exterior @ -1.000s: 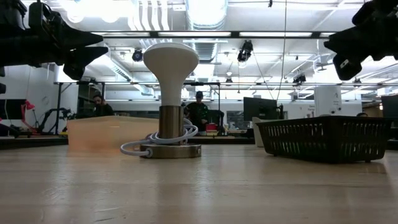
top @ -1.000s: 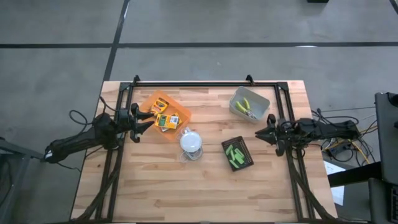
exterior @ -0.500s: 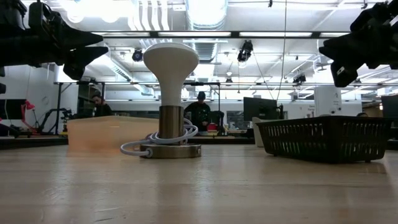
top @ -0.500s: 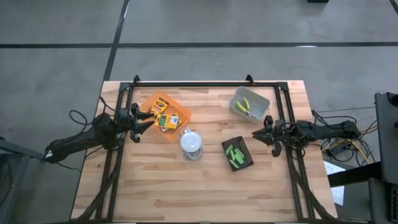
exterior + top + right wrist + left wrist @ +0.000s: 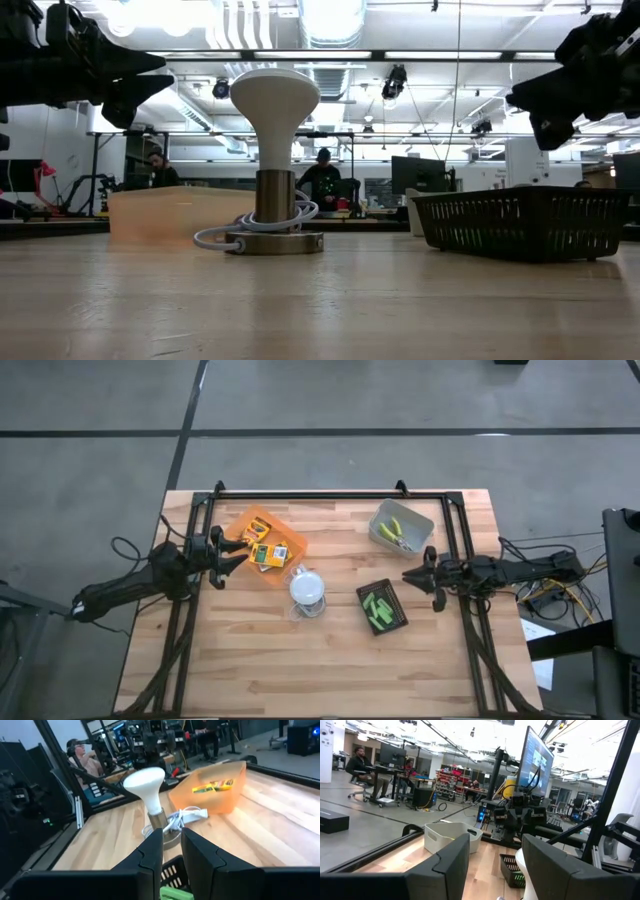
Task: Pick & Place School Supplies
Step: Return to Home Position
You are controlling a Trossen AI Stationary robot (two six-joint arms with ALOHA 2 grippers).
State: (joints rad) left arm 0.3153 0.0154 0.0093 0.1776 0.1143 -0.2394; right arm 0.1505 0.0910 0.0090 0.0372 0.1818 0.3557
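Yellow-and-green boxes (image 5: 262, 547) lie in the orange tray (image 5: 287, 533). Bright green chunks (image 5: 378, 607) lie in the black tray (image 5: 395, 592). Tools with yellow-green handles (image 5: 398, 532) lie in the grey tray (image 5: 420, 520). My left gripper (image 5: 238, 549) hovers open above the table at the orange tray's left side; its wrist view shows a wide gap (image 5: 493, 865). My right gripper (image 5: 406, 574) hangs in the air just right of the black tray, below the grey one. It is open by a narrow gap (image 5: 172, 852) and holds nothing.
A white domed lamp on a metal base (image 5: 308, 588) with a coiled white cord stands mid-table between the orange and black trays. A dark frame rail (image 5: 320, 494) runs along the far edge. Bare wood fills the near half (image 5: 300, 670). People sit in the room beyond.
My right gripper has moved toward the table's left, closer to the black tray, staying in the air. The left arm and all the trays have kept still.
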